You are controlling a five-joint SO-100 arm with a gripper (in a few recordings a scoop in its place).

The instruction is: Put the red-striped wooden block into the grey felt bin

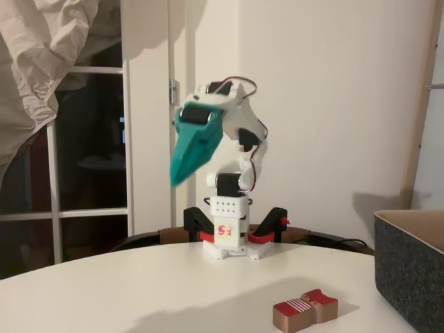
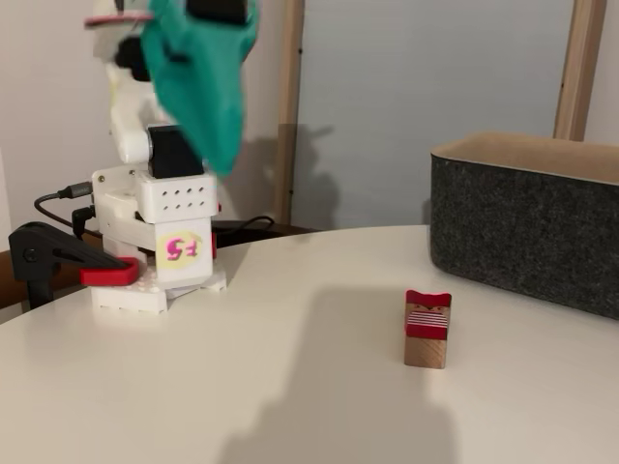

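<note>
Teal fingers (image 1: pixel 182 173) raised high above the arm's white base, tips angled down toward the tabletop (image 1: pixel 125 284), blurred in both fixed views; seemingly pressed together into one wedge and carrying nothing, though the blur leaves the exact gap hard to judge. Well below and forward of them, the red-striped wooden block (image 1: pixel 305 310) flat on the white tabletop, red face up, apart from everything else. In a fixed view, block (image 2: pixel 427 329) with its long axis running away from the camera, striped band across the middle, lower right of the fingers (image 2: pixel 221 159). Just beyond it to the right, near but not touching, the grey felt bin (image 2: pixel 527 227), thick dark walls, pale tan inside visible at the rim. Likely next: a long reach down and outward from the base to the block, then a short carry sideways and up over the bin wall. Smooth round-edged tabletop, bare around the block, soft arm shadow across it. Red-jawed clamps (image 1: pixel 267 232) fixing the base to the table edge. Behind, a cream wall, a dark window with a white frame, pale draped fabric at the upper left.
</note>
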